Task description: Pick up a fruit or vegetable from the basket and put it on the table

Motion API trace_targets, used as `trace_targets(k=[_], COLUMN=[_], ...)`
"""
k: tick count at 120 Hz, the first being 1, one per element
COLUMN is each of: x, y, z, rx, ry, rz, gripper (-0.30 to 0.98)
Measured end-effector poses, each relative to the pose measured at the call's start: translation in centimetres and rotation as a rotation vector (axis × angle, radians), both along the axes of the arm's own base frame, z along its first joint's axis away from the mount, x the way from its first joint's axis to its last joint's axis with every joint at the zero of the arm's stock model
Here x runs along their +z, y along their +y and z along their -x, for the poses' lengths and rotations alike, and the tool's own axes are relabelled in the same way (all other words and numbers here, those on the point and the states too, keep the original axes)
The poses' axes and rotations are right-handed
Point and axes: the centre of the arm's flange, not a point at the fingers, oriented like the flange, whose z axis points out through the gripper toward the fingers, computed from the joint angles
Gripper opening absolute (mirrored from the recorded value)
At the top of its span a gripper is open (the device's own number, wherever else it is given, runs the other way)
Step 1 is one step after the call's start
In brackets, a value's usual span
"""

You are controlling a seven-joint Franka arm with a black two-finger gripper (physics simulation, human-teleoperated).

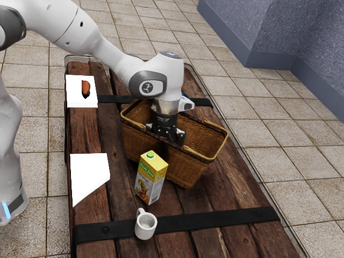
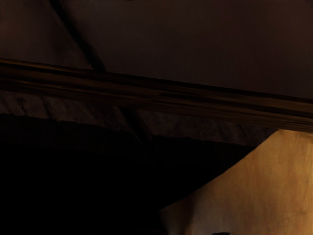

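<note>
The step in hand looks to be the grasp itself, or the start of the lift. The gripper is down inside the wicker basket, pointing downward close to the near long wall, its lower end hidden by the rim. The fruit or vegetable to be moved is probably the rounded, yellow-tan thing at the hand in the wrist view; its kind I can't make out.

Done well, this calls for closing squarely across the middle of the piece, with the hand kept off the wicker, since a side pushed against the wall could drag or tip the whole basket. Then comes a straight, slow lift until the piece clears the rim and handles — no sideways travel before that. A smooth, rounded skin may roll or slip if pinched near one end, so a firm, centred hold matters.

The juice carton stands just beside the basket, with the white mug beyond it; a low swing that way could knock the carton over. The bare boards of the tabletop nearer the arm's base seem the safer place to set down, gently and low.

As for the gripper, I can't tell whether it is spread, closed or clamped on the piece — contact is likewise unclear.
</note>
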Motion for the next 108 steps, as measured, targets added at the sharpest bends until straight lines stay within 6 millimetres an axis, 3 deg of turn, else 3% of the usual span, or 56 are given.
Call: trace_targets(k=[19, 40, 46, 60, 68, 86, 92, 96, 102, 108], x=[0.0, 0.0, 0.1, 0.8, 2.2, 7.4, 10.1, 12.9, 18.7, 24.7], y=[0.0, 0.0, -0.8, -2.1, -2.1, -2.3, -2.6, -3.0, -3.1, -1.8], z=[0.0, 0.1, 0.3, 0.8, 0.7, 0.3, 0.4, 0.3, -0.2, -0.9], rx=[0.003, -0.01, -0.019, -0.035, -0.04, -0.067, -0.082, -0.096, -0.111, -0.096], ry=[0.0, 0.0, 0.008, 0.012, -0.012, -0.103, -0.15, -0.196, -0.291, -0.38], rz=[0.002, 0.009, 0.026, 0.052, 0.053, 0.029, 0.015, 0.0, -0.037, -0.084], gripper=[0.18, 0.17, 0.17, 0.15, 0.15, 0.15, 0.15, 0.14, 0.14, 0.15])
